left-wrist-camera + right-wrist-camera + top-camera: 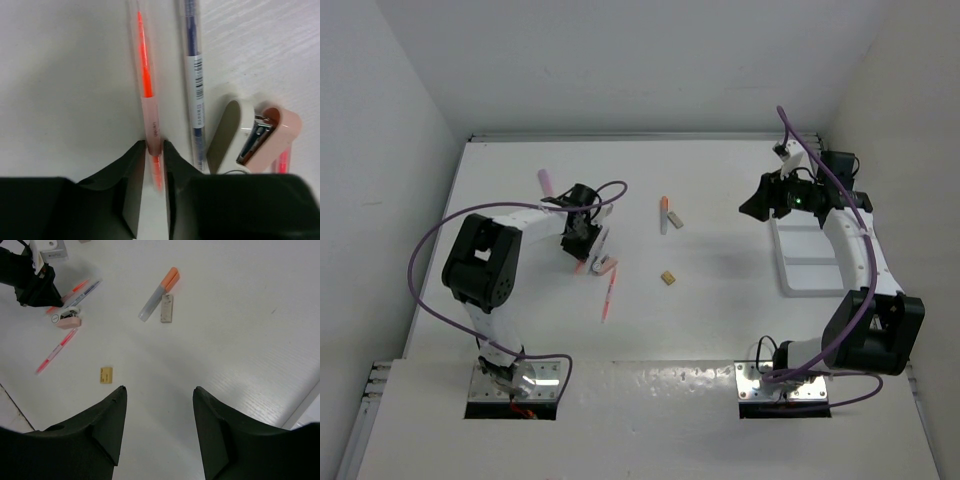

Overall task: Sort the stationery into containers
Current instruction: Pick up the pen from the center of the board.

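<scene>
My left gripper (154, 145) is shut on a thin orange-red pen (145, 75) that lies on the table, one fingertip on each side of its barrel. Right beside it lie a purple-grey pen (194, 65) and a white-and-pink block (235, 125). From above, the left gripper (584, 240) is at the table's left-middle. A second orange-red pen (609, 298) lies nearer the front. My right gripper (159, 390) hangs open with nothing between its fingers. The right gripper (757, 206) is just left of the white tray (783, 262), which the right arm partly hides.
Mid-table lie an orange-capped marker (664, 212), a grey-white eraser (675, 221) and a small tan eraser (667, 278). A pink item (546, 181) sits at the back left. White walls close in the table on three sides.
</scene>
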Action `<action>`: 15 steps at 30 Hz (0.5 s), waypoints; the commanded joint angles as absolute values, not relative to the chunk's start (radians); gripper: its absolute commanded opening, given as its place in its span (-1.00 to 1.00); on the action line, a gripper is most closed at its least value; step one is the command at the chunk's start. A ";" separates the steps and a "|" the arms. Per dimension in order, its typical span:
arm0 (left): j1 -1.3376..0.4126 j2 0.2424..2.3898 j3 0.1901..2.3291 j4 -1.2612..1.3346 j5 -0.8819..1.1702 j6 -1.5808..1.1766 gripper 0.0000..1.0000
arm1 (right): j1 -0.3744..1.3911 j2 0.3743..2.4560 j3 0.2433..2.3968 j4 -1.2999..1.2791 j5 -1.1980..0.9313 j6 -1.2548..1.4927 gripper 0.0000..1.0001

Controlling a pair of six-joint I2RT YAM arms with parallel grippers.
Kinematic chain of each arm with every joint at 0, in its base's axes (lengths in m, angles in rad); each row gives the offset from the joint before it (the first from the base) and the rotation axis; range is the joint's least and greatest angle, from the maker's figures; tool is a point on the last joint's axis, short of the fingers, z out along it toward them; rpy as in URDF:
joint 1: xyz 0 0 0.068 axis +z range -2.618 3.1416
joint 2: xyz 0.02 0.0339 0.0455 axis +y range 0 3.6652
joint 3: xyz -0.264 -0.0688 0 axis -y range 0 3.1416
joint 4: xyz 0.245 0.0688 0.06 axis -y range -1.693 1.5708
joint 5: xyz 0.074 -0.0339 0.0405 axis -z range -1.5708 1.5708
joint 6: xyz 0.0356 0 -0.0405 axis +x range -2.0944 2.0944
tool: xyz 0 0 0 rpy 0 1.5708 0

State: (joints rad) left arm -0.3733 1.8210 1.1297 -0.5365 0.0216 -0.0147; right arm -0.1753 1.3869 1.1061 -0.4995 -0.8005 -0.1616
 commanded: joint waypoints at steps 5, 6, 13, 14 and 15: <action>-0.324 1.821 1.124 -0.517 -0.005 -0.038 -0.75 | -0.158 1.378 1.109 -0.430 -0.851 -0.056 0.09; -0.312 1.812 1.124 -0.511 0.047 -0.040 -0.80 | -0.150 1.378 1.106 -0.399 -0.854 -0.031 0.09; -0.186 1.502 1.101 -0.292 0.513 -0.141 -1.00 | -0.014 1.345 0.962 0.154 -0.898 0.629 0.16; -0.186 1.474 1.107 -0.246 0.549 -0.165 -1.00 | -0.009 1.353 0.959 0.228 -0.887 0.694 0.18; -0.186 1.454 1.124 -0.226 0.587 -0.210 -1.00 | 0.053 1.368 0.986 0.314 -0.879 0.751 0.19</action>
State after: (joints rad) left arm -0.1837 1.6005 1.0809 -0.4046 0.3515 -0.1112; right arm -0.0185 1.3792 0.9722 -0.0547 -0.8642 0.4080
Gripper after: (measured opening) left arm 0.152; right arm 0.588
